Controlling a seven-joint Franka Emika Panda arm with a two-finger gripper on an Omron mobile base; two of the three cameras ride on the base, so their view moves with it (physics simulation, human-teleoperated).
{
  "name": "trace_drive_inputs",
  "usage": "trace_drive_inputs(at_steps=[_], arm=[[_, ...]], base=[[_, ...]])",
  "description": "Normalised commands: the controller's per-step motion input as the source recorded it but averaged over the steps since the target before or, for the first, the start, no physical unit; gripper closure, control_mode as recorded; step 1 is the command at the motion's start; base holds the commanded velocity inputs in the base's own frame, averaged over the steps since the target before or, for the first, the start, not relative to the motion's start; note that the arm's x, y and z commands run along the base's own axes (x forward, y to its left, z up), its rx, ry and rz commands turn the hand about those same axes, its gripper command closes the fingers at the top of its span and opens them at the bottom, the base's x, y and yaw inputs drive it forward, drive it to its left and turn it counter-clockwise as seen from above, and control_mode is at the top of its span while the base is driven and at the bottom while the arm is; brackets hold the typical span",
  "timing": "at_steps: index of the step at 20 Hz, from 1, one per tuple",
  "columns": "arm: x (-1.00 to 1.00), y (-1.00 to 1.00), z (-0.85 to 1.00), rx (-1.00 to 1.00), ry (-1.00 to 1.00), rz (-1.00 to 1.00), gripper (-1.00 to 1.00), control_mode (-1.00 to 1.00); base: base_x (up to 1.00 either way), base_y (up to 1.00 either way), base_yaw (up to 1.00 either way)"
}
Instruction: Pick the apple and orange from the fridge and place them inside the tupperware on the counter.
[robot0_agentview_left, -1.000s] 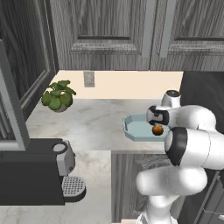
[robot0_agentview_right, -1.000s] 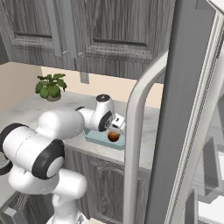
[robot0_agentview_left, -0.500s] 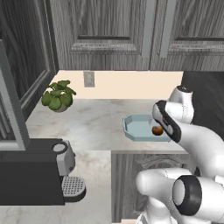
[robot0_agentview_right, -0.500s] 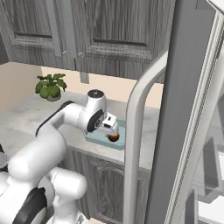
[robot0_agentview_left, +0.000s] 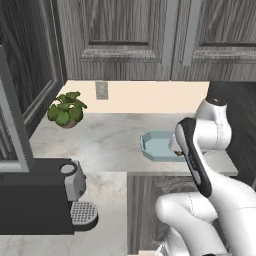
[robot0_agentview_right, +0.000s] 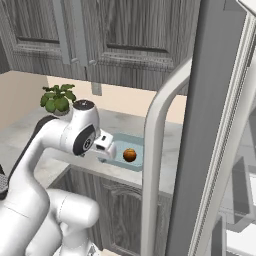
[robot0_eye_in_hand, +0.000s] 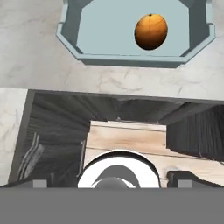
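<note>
The orange (robot0_eye_in_hand: 151, 31) lies inside the light blue tupperware (robot0_eye_in_hand: 83, 48) on the marbled counter (robot0_eye_in_hand: 35, 61). In the right base view the orange (robot0_agentview_right: 129, 155) rests in the near part of the tupperware (robot0_agentview_right: 127, 141). My gripper (robot0_agentview_right: 108, 151) hangs open and holds nothing, just off the tray's near left side, over the counter's front edge. Seen from the hand, the gripper (robot0_eye_in_hand: 111, 180) has its fingertips (robot0_eye_in_hand: 183, 177) spread wide. The fridge (robot0_agentview_right: 220, 120) door stands open at the right with its pale handle (robot0_agentview_right: 150, 165). The apple is out of view.
A potted plant (robot0_agentview_left: 65, 109) stands at the back left of the counter (robot0_agentview_left: 110, 135), and a black coffee machine (robot0_agentview_left: 35, 200) sits at the front left. My own arm (robot0_agentview_left: 197, 155) covers the right end of the tupperware (robot0_agentview_left: 157, 146). Dark cabinet doors (robot0_eye_in_hand: 57, 131) drop below the counter edge.
The hand has drawn back from above the tray to the counter's front edge, and the arm has swung round. The orange stays in the tray.
</note>
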Motion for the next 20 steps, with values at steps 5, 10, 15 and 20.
trace_drive_inputs(at_steps=[5,10,15,20], arm=[[-0.79,0.14,0.36,-0.08,-0.2,0.0,-1.0,-1.0],[-0.69,0.02,0.32,-0.03,-0.23,0.0,-1.0,1.0],[0.0,0.0,0.0,0.0,0.0,0.0,-1.0,1.0],[0.0,0.0,0.0,0.0,0.0,0.0,-1.0,1.0]], base=[[0.0,0.0,0.0],[-0.19,0.0,0.0],[-0.88,0.05,0.0],[-0.95,0.19,0.0]])
